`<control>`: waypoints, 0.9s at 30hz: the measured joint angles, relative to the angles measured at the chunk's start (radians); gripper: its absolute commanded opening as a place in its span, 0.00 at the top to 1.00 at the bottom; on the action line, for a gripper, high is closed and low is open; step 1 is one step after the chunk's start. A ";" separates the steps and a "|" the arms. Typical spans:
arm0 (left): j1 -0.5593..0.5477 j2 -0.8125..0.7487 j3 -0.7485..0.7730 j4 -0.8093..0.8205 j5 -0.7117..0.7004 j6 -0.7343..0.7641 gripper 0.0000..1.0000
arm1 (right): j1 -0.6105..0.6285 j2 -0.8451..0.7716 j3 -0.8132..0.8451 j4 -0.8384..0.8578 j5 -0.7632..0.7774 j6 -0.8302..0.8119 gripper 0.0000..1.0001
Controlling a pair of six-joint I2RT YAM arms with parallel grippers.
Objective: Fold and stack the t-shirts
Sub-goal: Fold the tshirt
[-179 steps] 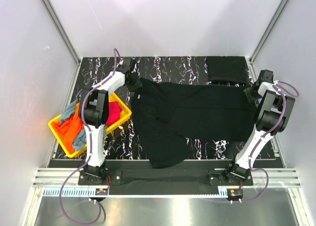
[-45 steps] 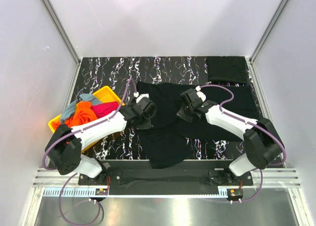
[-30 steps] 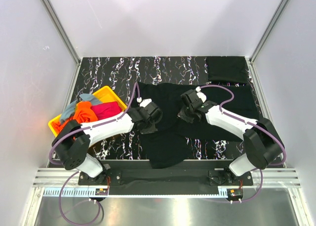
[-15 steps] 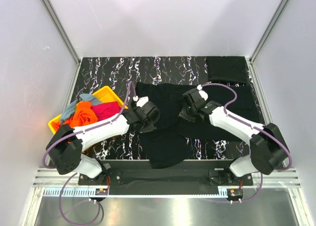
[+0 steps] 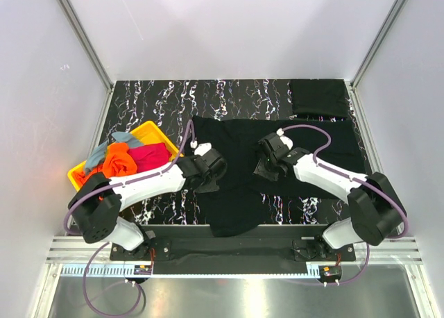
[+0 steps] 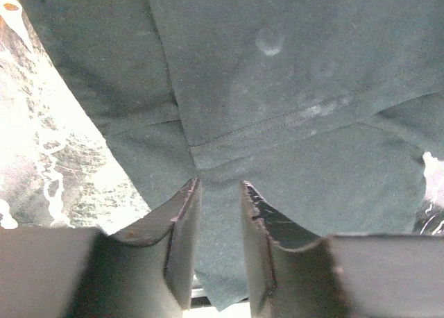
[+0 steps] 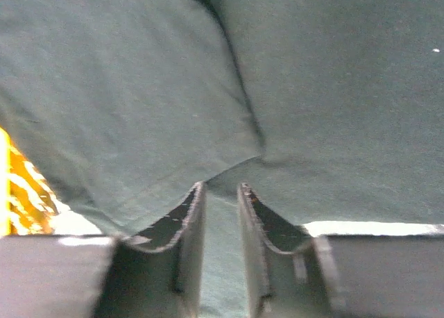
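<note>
Your left pincer (image 6: 220,186) is slightly open and empty above the black t-shirt (image 6: 277,68), and your right pincer (image 7: 220,187) is slightly open and empty above it too. The shirt is lying spread out across the middle of the dark desk (image 5: 139,99).

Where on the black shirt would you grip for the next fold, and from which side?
Likely the flap of the black shirt nearest the arm bases: pinch its two near corners from above, coming in from the near edge. It lies flat with free edges; the left claw and right claw sit over creased cloth mid-shirt.
</note>
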 measured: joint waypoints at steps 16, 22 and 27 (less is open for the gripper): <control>0.420 0.430 0.635 0.022 0.023 0.349 0.69 | -0.538 0.263 0.329 -0.034 -0.056 -0.229 0.91; 0.501 0.684 0.829 0.014 0.083 0.404 0.69 | -0.708 0.445 0.407 -0.045 -0.074 -0.270 0.91; 0.550 0.811 0.939 0.006 0.122 0.417 0.72 | -0.819 0.535 0.476 -0.090 -0.072 -0.305 0.91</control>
